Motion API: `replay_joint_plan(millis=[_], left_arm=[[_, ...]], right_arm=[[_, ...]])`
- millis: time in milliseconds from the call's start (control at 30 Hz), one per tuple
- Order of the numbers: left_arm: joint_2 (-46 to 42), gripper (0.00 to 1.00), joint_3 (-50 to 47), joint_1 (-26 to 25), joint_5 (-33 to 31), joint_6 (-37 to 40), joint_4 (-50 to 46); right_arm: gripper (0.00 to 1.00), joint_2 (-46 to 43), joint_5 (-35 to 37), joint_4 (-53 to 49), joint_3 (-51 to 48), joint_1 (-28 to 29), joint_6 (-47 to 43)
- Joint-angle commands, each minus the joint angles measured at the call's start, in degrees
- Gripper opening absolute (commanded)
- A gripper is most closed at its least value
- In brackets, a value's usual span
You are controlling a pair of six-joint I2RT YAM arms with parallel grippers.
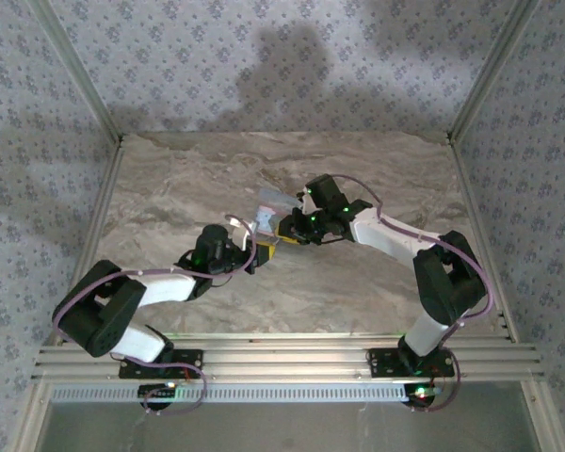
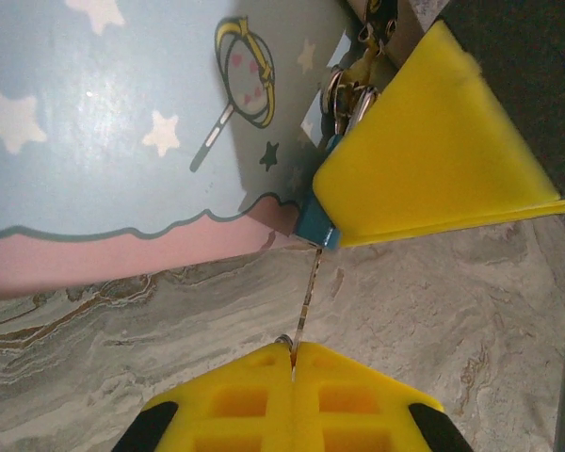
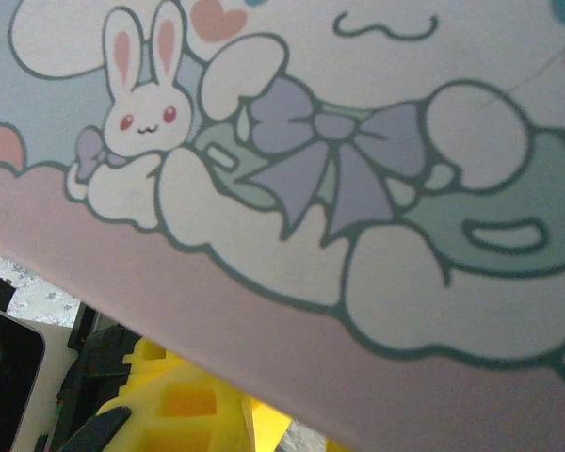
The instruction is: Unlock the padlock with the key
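Tin (image 2: 104, 122) is held up over mid-table with its cartoon lid on, so I cannot tell what is inside; the lid is crowding the right wrist view, bunny and bow print right up close. Left gripper (image 2: 292, 353) is clamping tight on the key (image 2: 306, 297): the thin blade is sticking straight out from between the closed yellow tips, seen edge-on. Blade is running up to the padlock (image 2: 317, 226), a small dark teal-black block; its tip is touching the block, and whether it is seated I cannot tell. Padlock is sitting just beside the tin's pink edge, poking out at the corner of the right gripper (image 1: 284, 232), whose yellow fingers (image 2: 433, 151) are pinching together over it and hiding most of its body. A bunch of metal rings (image 2: 350, 89) is hanging between the tin and that finger, above the padlock. Marble table (image 2: 452, 330) is lying beneath. From the top camera both grippers are meeting nose to nose at the table's middle, the tin touching or just behind them.
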Motion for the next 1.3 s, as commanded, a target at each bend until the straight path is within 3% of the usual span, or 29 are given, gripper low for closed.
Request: replay_joint_plan(millis=[0, 733, 1133, 1267], left_arm=[[0.08, 0.0, 2.12, 0.41, -0.57, -0.52, 2.96], [-1.55, 0.0, 1.67, 0.75, -0.86, 1.5, 3.19], [-0.67, 0.0, 2.89, 0.52, 1.91, 0.58, 4.31], [-0.18, 0.0, 4.34, 1.31, 5.84, -0.54, 3.7]], right_arm=[[0.0, -1.18, -1.98, 0.88, 0.39, 0.11, -0.57], [0.0, -0.43, -2.26, -0.3, 1.82, 0.11, 0.27], [0.0, 0.49, -1.62, -1.25, 2.54, 1.03, -0.18], [0.0, 0.67, -1.21, -1.59, 2.22, 1.49, -0.89]])
